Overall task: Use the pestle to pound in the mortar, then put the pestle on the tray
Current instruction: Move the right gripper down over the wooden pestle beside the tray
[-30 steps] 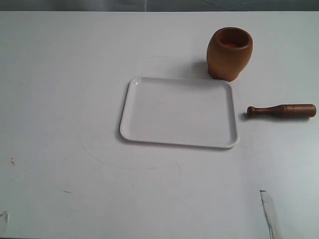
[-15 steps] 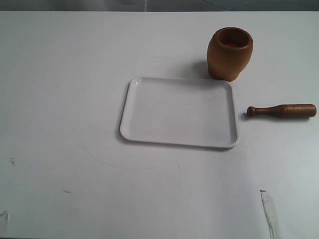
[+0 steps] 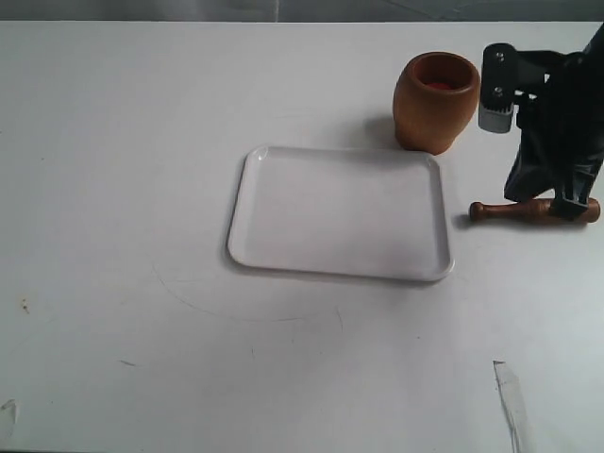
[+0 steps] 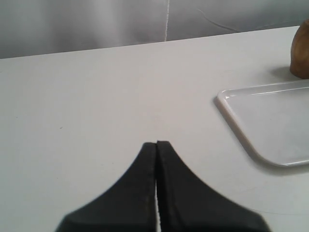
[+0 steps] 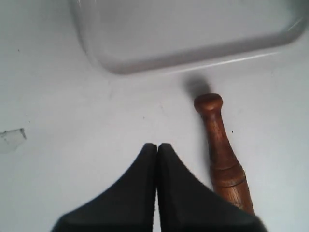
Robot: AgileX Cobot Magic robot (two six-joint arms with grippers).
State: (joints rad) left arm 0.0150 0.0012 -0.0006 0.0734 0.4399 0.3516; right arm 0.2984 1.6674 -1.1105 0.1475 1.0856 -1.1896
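The light-brown mortar (image 3: 435,101) stands upright at the back right, just behind the white tray (image 3: 340,212). To the right of the tray the dark pestle (image 3: 514,209) lies flat on the table, its knob pointing at the tray. My right gripper (image 3: 569,206) hangs low over the pestle's thick end. In the right wrist view this gripper (image 5: 157,146) is shut and empty, with the pestle (image 5: 223,154) lying beside it. My left gripper (image 4: 157,144) is shut and empty over bare table, and does not show in the exterior view. Its camera catches the tray (image 4: 270,121) and the mortar's edge (image 4: 301,53).
A strip of clear tape (image 3: 510,401) is stuck to the table near the front right, and another scrap (image 3: 8,415) sits at the front left. The white table's back edge runs just behind the mortar.
My right arm has come into view from the right and dropped down over the pestle's thick end. Mortar, tray and pestle have not moved.
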